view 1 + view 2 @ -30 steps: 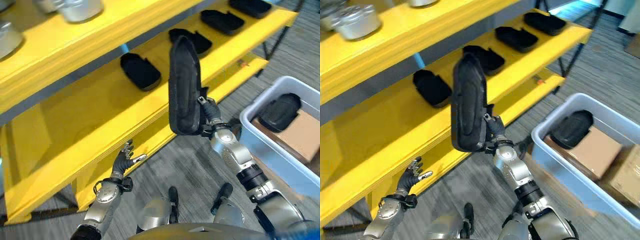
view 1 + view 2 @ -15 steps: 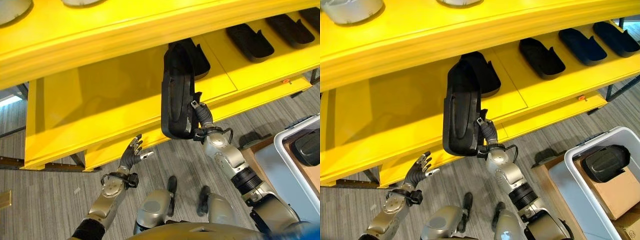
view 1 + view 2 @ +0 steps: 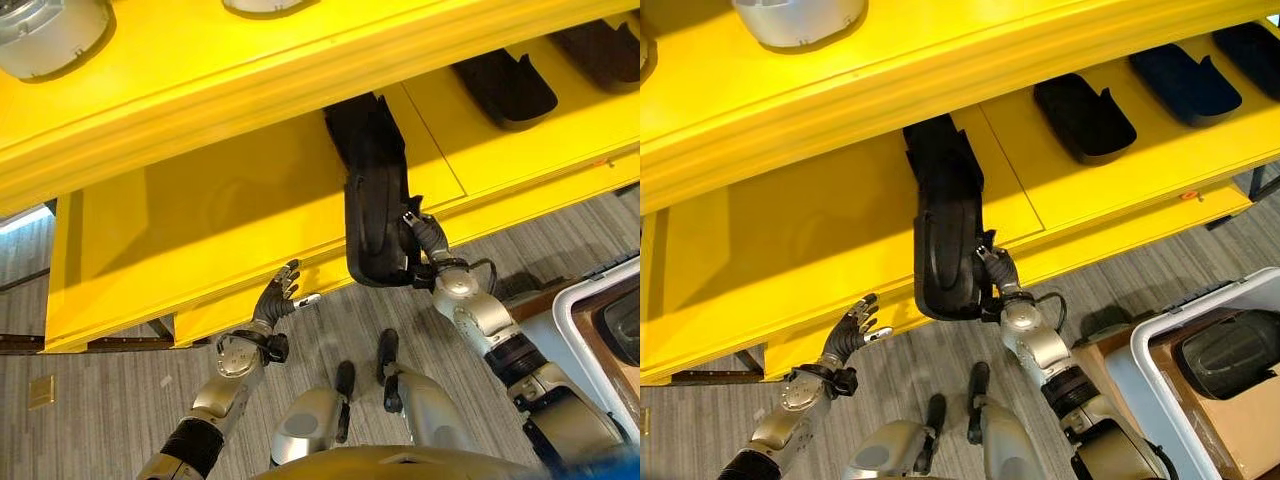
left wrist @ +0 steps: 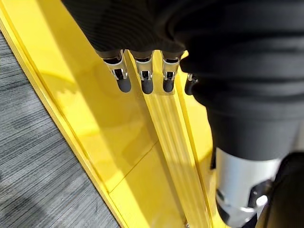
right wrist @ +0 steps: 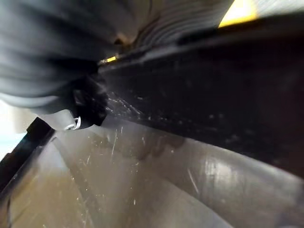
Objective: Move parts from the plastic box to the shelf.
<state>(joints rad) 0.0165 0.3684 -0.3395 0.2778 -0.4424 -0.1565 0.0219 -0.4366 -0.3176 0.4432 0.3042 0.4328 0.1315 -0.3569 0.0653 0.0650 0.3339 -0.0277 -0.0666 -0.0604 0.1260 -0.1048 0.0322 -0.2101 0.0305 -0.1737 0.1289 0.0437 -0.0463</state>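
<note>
Your right hand (image 3: pixel 428 243) is curled around the near end of a long black part (image 3: pixel 372 205) and grips it; the fingers wrap the edge of the part. The right forearm rises from the lower right toward the yellow shelf (image 3: pixel 200 215), and the wrist is bent so that the part's broad, hollow face is turned up. The near end of the part hangs just past the front lip of the shelf, and its far end reaches in over the middle board, short of the upper board. You cannot tell from the head views if the part already touches the board. In the right wrist view, the dark inner wall of the part is very close to the camera.

Your left hand (image 3: pixel 278 300) is open, with the fingers straight and a little spread. It is raised just in front of the shelf's front lip, left of the held part and well apart from it. It holds nothing. In the left wrist view its dark-tipped fingers (image 4: pixel 147 85) point at the yellow edge of the shelf.

Further right on the same shelf board lie other black parts (image 3: pixel 1085 117). On the upper board stands a grey round part (image 3: pixel 800 18). To the right of the shelf, on the floor, is the plastic box (image 3: pixel 1140 365) with one more black part (image 3: pixel 1230 352) inside it.
</note>
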